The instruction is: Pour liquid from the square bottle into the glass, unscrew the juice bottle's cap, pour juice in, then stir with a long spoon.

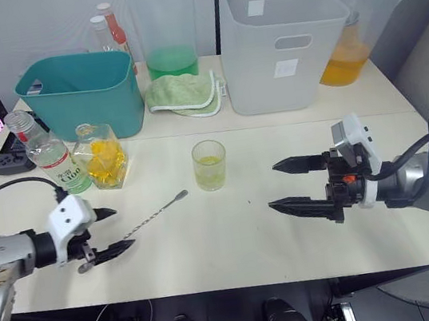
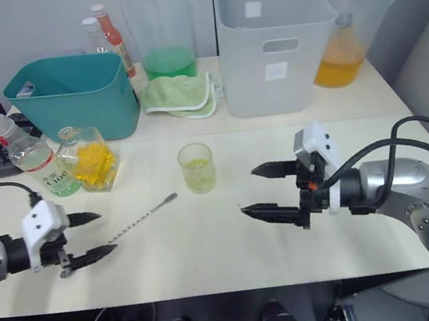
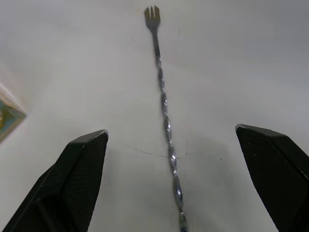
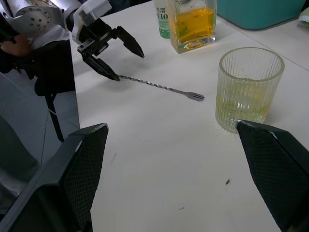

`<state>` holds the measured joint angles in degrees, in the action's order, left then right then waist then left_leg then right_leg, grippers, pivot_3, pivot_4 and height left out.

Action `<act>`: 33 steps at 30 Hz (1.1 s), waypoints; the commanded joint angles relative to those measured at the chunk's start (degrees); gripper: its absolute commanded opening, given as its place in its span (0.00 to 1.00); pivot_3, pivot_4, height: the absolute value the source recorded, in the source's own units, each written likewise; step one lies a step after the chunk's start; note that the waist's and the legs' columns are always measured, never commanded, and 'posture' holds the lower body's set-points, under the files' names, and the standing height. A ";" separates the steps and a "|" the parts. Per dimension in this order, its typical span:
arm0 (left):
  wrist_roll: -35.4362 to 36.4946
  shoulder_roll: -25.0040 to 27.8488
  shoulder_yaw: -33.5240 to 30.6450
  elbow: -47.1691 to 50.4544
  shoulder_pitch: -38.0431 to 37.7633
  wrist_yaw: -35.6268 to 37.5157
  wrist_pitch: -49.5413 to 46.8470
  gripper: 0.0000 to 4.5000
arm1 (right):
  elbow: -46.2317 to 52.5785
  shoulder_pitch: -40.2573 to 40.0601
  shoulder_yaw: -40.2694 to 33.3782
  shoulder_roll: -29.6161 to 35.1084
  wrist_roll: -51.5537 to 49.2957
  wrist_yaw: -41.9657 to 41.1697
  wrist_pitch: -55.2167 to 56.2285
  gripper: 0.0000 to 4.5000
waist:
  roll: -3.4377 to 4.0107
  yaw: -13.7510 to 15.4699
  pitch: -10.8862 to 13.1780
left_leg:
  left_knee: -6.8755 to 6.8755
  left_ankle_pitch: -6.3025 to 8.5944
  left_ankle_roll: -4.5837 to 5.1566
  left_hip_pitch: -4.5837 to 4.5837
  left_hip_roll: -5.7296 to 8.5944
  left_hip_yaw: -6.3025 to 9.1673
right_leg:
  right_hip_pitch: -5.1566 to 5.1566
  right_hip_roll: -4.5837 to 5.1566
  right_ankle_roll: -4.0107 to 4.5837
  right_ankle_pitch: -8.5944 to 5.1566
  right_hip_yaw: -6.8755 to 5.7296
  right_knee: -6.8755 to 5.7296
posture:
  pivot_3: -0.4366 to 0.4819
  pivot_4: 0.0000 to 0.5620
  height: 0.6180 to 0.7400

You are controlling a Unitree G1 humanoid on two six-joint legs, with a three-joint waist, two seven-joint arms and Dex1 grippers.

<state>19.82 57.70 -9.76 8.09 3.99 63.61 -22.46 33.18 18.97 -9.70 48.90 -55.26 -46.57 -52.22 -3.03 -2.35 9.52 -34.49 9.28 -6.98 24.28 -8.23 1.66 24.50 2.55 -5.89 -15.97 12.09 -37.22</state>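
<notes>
The long spoon [image 1: 146,217] lies flat on the white table [image 1: 235,246], its small forked end [image 3: 152,12] pointing toward the glass [image 1: 210,165]. The glass holds a little pale yellow-green liquid. My left gripper [image 1: 123,226] is open, with one finger on each side of the spoon's near end, not closed on it. My right gripper [image 1: 272,186] is open and empty, to the right of the glass. The square bottle [image 1: 101,155] with yellow contents and the juice bottle [image 1: 48,153] stand together at the left. The juice bottle's cap is on.
A teal bin [image 1: 82,87] stands behind the bottles and a tall white bin [image 1: 281,37] at the back right. Between them lie a green cloth [image 1: 184,92] and a pitcher of green liquid [image 1: 171,58]. A pitcher of orange liquid [image 1: 347,48] stands at the far right, and white-capped bottles [image 1: 110,27] at the back.
</notes>
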 commanded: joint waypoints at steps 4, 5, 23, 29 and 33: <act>-3.31 4.15 2.45 3.58 -0.97 0.43 -2.62 1.00 | 2.70 -2.10 -2.08 2.12 -0.60 1.11 0.05 1.00 | 0.00 -0.09 0.00 | 0.02 0.00 0.00 -0.02 0.00 0.00 | 0.00 0.00 0.01 -0.01 0.00 0.00 | 0.48 0.27 0.81; -4.14 4.94 2.56 3.09 -1.62 0.79 -2.22 1.00 | 2.83 -2.53 -2.12 2.28 -0.50 1.13 0.23 1.00 | 0.00 -0.18 0.00 | 0.02 0.00 0.00 -0.02 0.00 0.00 | 0.02 0.00 0.02 -0.01 0.00 -0.01 | 0.48 0.27 0.81; -6.30 5.11 2.48 -2.89 -3.94 -2.14 -1.73 0.01 | -0.53 0.78 1.58 2.49 5.64 1.89 2.99 1.00 | 0.86 -0.21 -0.38 | -0.02 0.00 0.01 -0.19 0.00 0.00 | -0.11 0.00 0.36 -0.22 -0.01 -0.04 | 0.48 0.27 0.81; -0.32 2.24 -1.17 1.72 -1.69 -3.67 -9.44 0.01 | -2.11 3.08 2.59 1.66 6.59 0.08 3.75 1.00 | 0.89 0.05 -0.36 | -0.04 0.00 0.01 -0.09 0.01 0.02 | -0.09 0.00 0.20 -0.21 -0.01 -0.09 | 0.48 0.27 0.81; 3.34 0.46 -4.99 3.61 -0.06 -4.81 -12.04 0.01 | -3.53 3.96 3.71 1.10 8.22 -1.03 4.63 1.00 | 0.87 0.11 -0.36 | -0.06 0.00 0.01 -0.03 0.01 0.03 | -0.05 0.00 0.12 -0.17 -0.03 -0.07 | 0.48 0.27 0.81</act>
<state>21.08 57.85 -11.38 9.65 2.43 59.45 -33.84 29.43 21.89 -5.28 50.16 -47.43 -47.11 -49.00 -2.15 -2.24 9.16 -34.56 9.29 -6.98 24.26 -8.22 1.69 24.46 2.56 -5.77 -16.14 12.06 -37.30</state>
